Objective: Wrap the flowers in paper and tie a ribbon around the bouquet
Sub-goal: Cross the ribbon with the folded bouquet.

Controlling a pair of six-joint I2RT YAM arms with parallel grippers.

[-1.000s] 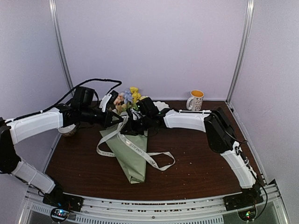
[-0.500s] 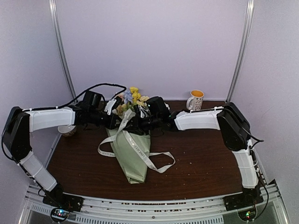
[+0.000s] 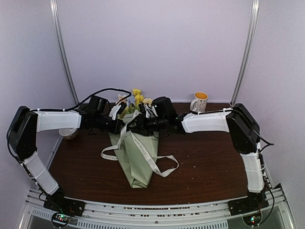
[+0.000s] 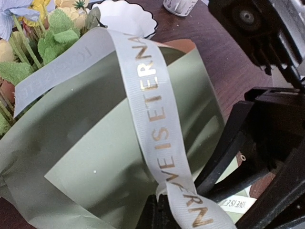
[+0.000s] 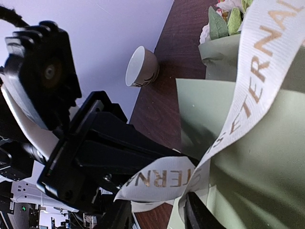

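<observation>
The bouquet lies on the table, a sage-green paper cone with its tip toward me and the flowers at the far end. The cream ribbon, printed in gold, loops over the cone; its tails trail on the wood. My left gripper is above the cone's upper part, shut on the ribbon where it folds at the fingertips. My right gripper faces it, close by. In the right wrist view the right gripper has its jaws apart and the ribbon hangs loosely between them.
A white mug with an orange inside stands at the back right. A small white bowl sits at the left edge. A scalloped white dish lies just right of the flowers. Frame posts rise at both back corners.
The right gripper's jaws have parted from shut, loosening its hold on the ribbon. Both wrists have shifted a little to the right and both elbows have risen. The left gripper stays shut.
</observation>
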